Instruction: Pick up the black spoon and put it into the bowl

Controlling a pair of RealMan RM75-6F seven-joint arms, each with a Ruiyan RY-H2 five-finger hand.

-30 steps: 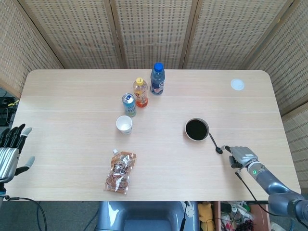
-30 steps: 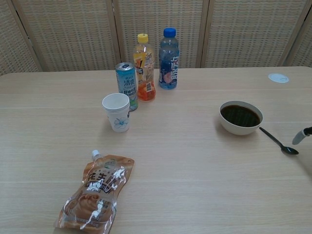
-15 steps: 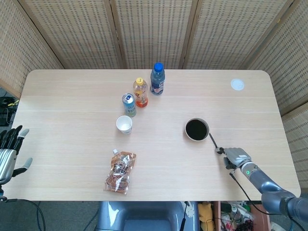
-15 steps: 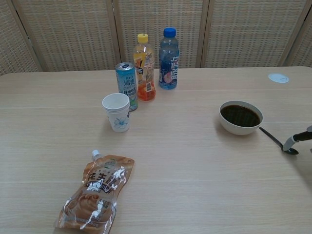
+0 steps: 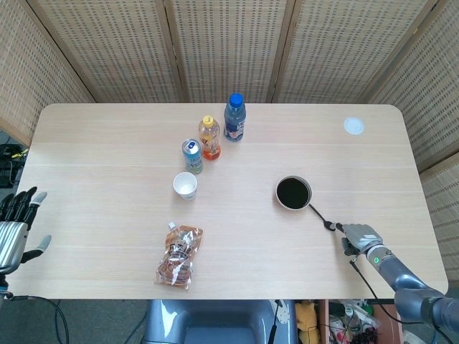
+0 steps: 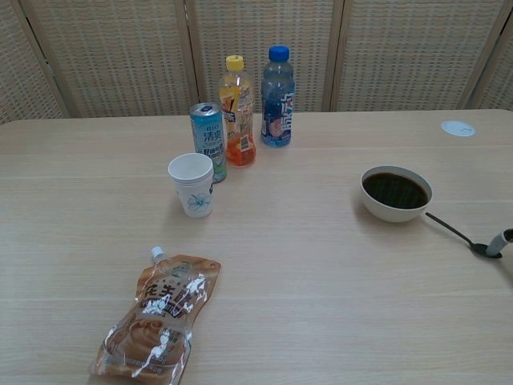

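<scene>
Pale wood table [image 5: 107, 143], rounded corners, woven rattan screens [image 5: 229, 43] behind.

Black spoon [image 5: 320, 216]: flat on the table, handle end beside the bowl [image 5: 294, 193], bowl end at my right hand [image 5: 361, 236].

Right hand: a fingertip [image 6: 497, 241] touches the spoon; whether it has any hold of the spoon I cannot tell.

Left hand [image 5: 16, 226]: off the table's left edge, fingers spread, holding nothing.

Also: paper cup [image 5: 185, 185], can [image 5: 191, 155], two bottles [image 5: 222, 127], pouch [image 5: 179, 256], white disc [image 5: 353, 126].

Two bottles [image 5: 234, 117], can [image 5: 191, 155], paper cup [image 5: 185, 185], and pouch [image 5: 179, 256] are on the table [image 5: 107, 158].
</scene>
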